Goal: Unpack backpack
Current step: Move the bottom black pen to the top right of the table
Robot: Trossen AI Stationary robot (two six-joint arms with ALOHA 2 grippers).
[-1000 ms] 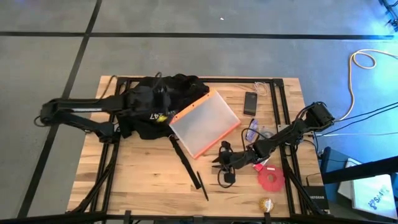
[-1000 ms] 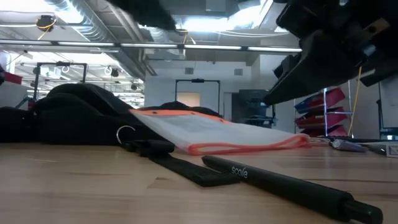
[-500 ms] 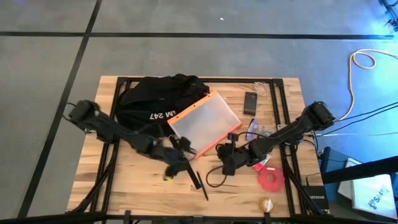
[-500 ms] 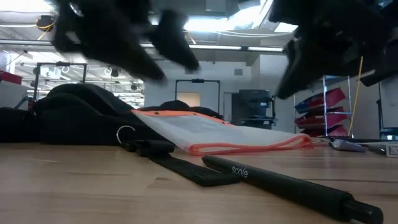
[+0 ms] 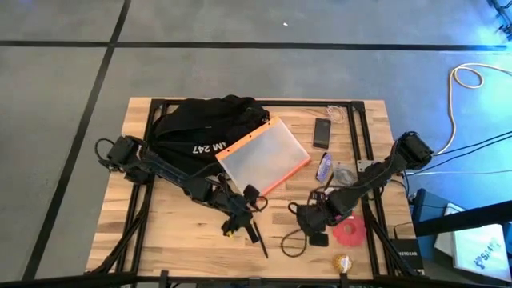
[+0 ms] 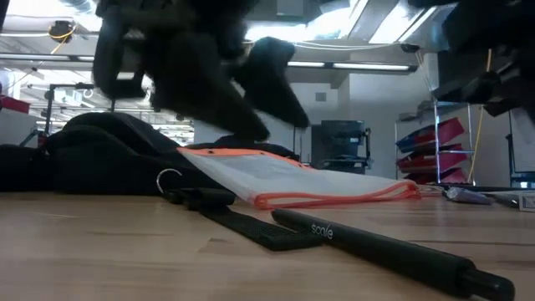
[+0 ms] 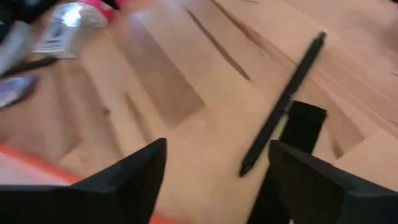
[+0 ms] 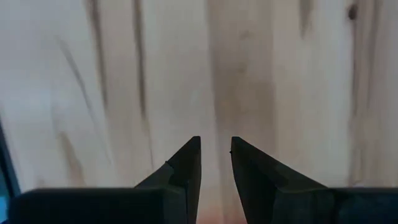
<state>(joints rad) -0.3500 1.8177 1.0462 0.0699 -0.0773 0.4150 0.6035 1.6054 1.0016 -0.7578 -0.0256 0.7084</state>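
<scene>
Backpack (image 5: 204, 128): black fabric, white lettering, lying at upper left of the desk (image 5: 160, 236) in the high view; I hold none of it.

My left gripper (image 5: 240, 218): low over bare wood at lower centre-left, just below the backpack and beside its loose black strap (image 5: 232, 200). My fingers (image 7: 134, 177) stand apart with nothing between them; my wrist view looks past them at a black pen (image 7: 283, 106) lying on the wood.

Document pouch (image 5: 264, 156): translucent, orange-edged, flat at centre, its upper left corner overlapping the backpack.

Pen, high view (image 5: 260, 240): lower centre, just right of my left gripper.

Phone (image 5: 322, 132): small, flat, black, upper centre-right, well apart from both grippers.

My right gripper (image 5: 308, 216): lower centre-right, over bare wood, fingers (image 8: 186, 165) nearly together with a narrow gap and nothing clamped.

Tape roll (image 5: 349, 230): red, just right of my right gripper.

Small gold round item (image 5: 342, 262): bottom right edge of the desk.
</scene>
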